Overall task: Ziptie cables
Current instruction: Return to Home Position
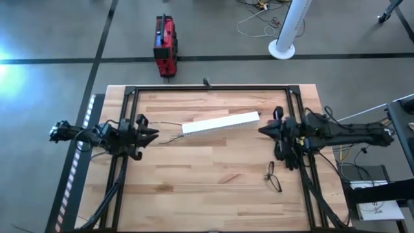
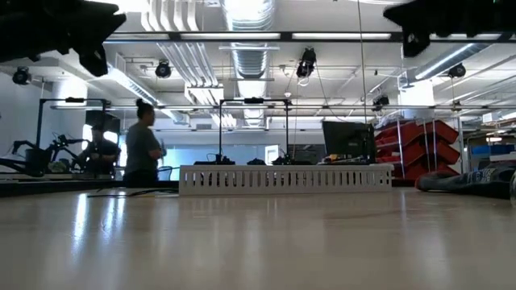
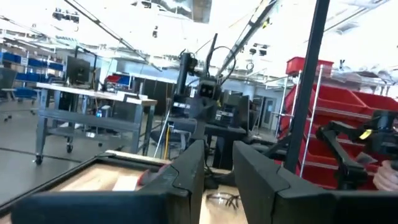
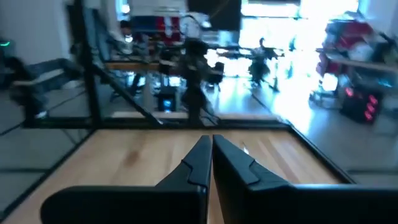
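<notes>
A long white slotted cable duct lies flat on the wooden table, slightly slanted, between my two arms. Thin wires lie on the table near its left end. A pair of black glasses lies near the right front. My left gripper hovers above the table left of the duct, its fingers a little apart with nothing between them. My right gripper hovers just off the duct's right end, shut and holding nothing.
A black metal frame runs around the table's far and side edges. A red toolbox and a white post base stand on the floor beyond the far edge. A person stands in the room behind.
</notes>
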Action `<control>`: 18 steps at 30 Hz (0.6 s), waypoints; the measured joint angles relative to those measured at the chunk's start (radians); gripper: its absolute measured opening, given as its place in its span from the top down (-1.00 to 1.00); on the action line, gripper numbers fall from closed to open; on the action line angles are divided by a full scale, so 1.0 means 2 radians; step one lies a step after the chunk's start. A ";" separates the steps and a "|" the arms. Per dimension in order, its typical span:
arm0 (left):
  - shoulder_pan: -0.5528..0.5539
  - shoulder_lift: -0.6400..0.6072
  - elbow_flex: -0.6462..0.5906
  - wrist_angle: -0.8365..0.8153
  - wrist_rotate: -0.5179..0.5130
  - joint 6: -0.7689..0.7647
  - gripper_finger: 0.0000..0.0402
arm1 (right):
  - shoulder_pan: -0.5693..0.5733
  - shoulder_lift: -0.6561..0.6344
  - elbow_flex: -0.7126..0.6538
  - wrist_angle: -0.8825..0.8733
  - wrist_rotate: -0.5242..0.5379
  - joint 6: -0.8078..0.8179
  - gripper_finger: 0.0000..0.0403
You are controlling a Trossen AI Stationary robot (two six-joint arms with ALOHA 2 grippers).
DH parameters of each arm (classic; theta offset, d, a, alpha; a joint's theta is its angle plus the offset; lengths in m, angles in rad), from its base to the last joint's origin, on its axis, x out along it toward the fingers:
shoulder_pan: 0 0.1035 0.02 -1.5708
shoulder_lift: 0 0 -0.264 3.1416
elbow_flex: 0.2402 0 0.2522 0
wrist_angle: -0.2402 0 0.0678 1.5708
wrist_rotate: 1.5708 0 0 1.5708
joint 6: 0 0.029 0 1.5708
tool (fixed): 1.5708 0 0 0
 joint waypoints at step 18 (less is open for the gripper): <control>0.000 -0.015 -0.026 -0.061 0.001 -0.002 0.64 | -0.039 -0.217 -0.055 -0.153 -0.015 -0.020 0.98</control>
